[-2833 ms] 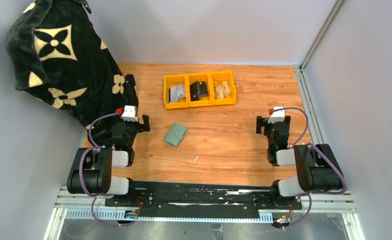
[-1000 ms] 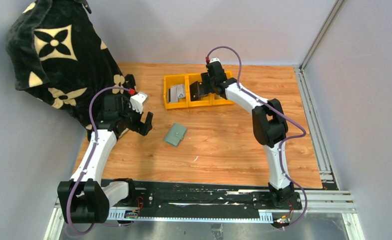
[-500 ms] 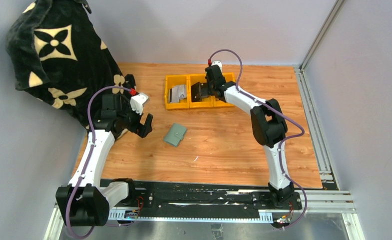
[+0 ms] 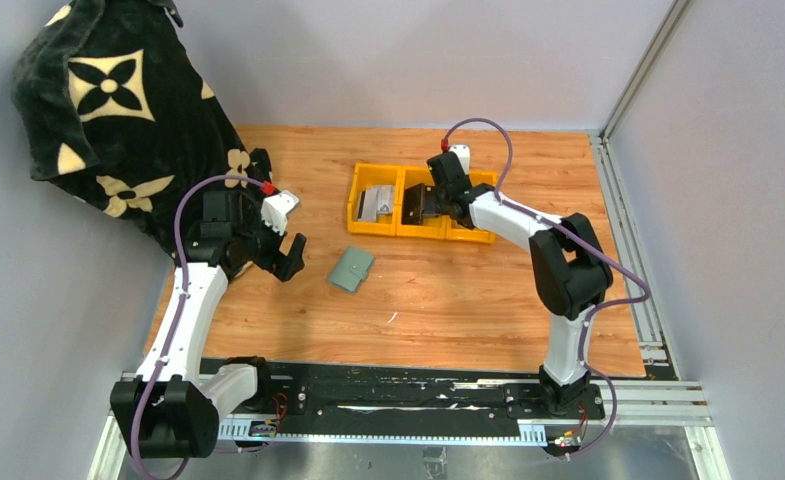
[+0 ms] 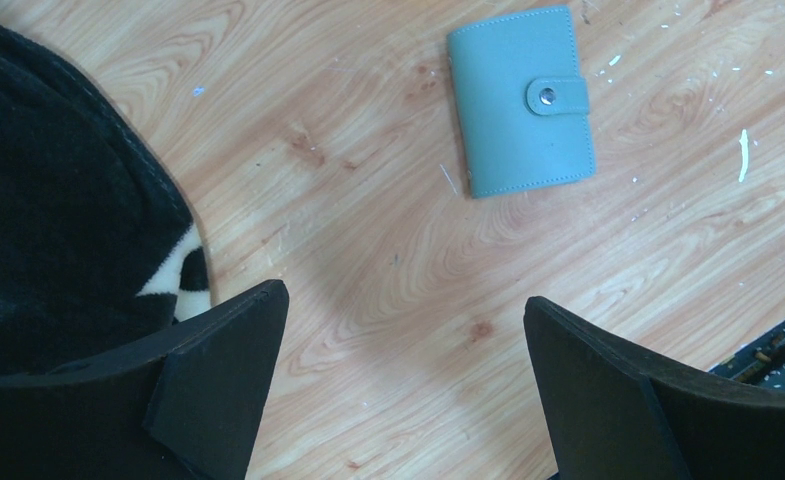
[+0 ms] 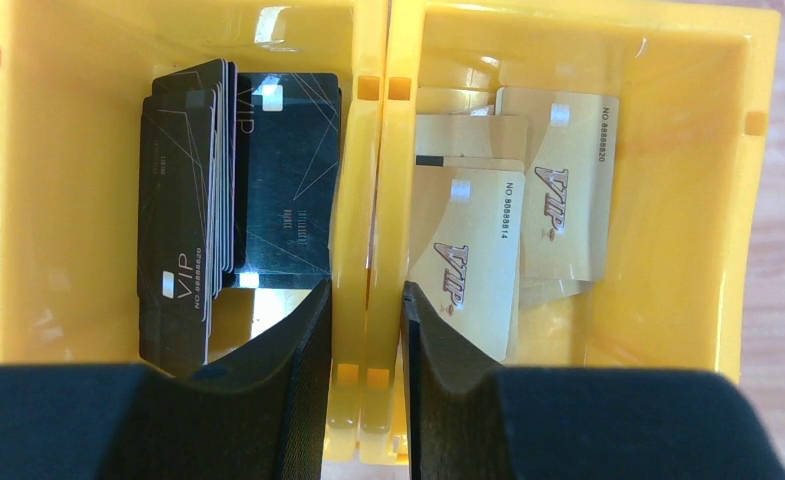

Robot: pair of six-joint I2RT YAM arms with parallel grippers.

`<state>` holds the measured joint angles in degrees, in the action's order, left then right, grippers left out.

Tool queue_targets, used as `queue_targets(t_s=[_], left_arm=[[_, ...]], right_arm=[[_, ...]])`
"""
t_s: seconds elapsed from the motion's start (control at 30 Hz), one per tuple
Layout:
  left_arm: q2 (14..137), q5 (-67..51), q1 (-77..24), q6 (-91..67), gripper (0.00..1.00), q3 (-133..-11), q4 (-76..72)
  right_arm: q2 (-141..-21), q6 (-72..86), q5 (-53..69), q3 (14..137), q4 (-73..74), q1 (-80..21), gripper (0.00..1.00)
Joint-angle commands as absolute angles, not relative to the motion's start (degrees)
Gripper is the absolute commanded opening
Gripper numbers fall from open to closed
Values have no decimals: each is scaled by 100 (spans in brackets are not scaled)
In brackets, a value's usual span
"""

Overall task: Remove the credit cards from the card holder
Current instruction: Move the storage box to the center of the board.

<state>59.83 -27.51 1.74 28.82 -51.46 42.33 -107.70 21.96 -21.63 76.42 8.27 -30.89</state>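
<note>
The card holder, sage green and snapped shut by its tab, lies flat on the wooden table; it also shows in the left wrist view. The credit cards inside it are hidden. My left gripper hovers just left of the holder, open, with bare wood between its fingers. My right gripper reaches into the row of yellow bins and is shut on the paired walls between the middle and right bins.
A black and cream plush blanket fills the back left corner, close behind my left arm. Black VIP cards lie in one bin, gold VIP cards in its neighbour, grey cards in the left bin.
My right gripper has closed on the bin walls and dragged the whole row of yellow bins to the right and nearer. The left arm has moved sideways and risen a little.
</note>
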Motion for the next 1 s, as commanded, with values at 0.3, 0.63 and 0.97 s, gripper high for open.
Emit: queue_targets(t_s=[0.3, 0.63, 0.97], left_arm=[[5782, -3098, 149, 3123, 100, -5317, 4643], [5830, -3368, 147, 3067, 100, -5303, 4658], [5956, -3299, 89, 3061, 100, -5327, 4667]], right_arm=[[-9650, 2083, -2591, 6677, 1107, -3287, 0], [-9666, 1908, -1921, 6639, 1080, -3535, 0], [-9205, 2351, -3024, 6850, 1597, -3745, 56]])
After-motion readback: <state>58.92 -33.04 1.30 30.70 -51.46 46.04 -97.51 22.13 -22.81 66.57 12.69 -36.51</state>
